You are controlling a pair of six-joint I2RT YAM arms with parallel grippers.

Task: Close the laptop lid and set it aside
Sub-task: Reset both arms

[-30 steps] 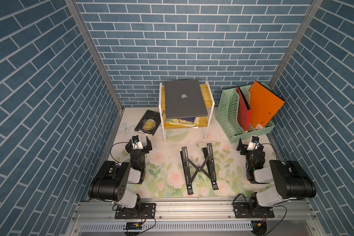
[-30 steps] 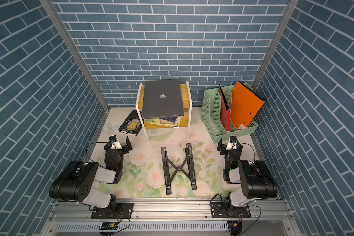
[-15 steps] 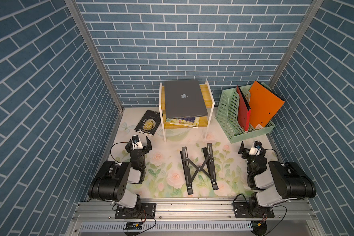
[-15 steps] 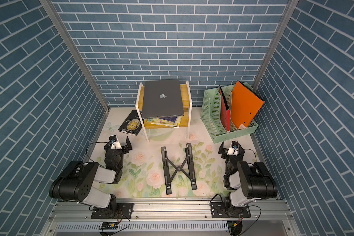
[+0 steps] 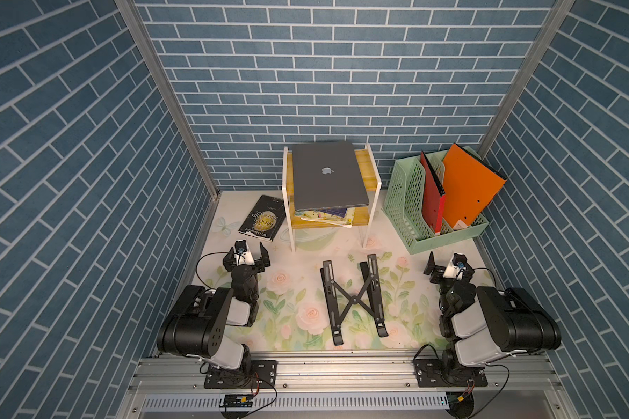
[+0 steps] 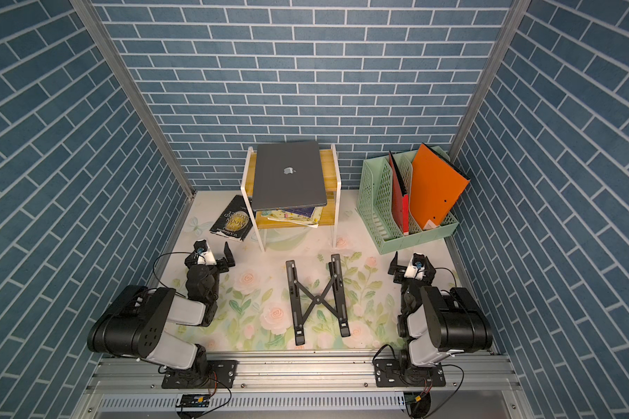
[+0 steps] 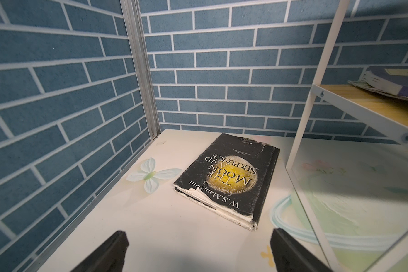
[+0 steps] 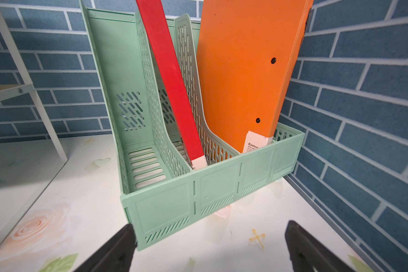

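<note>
Inspector: Drawn back slightly since earlier: right gripper (image 5: 448,262); left gripper (image 5: 247,254) is unmoved. Both are seen spread wide, nothing held.
Clerk: Task item?
Inspector: Thin space-grey metal laptop (image 5: 327,181) is found shut, laid atop white-framed wooden shelf (image 5: 364,159).

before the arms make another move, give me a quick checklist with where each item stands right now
1. laptop lid shut: ok, it lies flat with the logo up.
2. laptop set aside: ok, it rests on top of the shelf, off the folding stand.
3. Laptop seated steadily: cannot tell, its near edge seems to stick out past the top board.
4. left gripper free: ok, jaws open, nothing between them.
5. right gripper free: ok, jaws open and empty, facing the green file rack.
6. Arms clear of the laptop: ok, both sit low on the mat, apart from the shelf.
</note>
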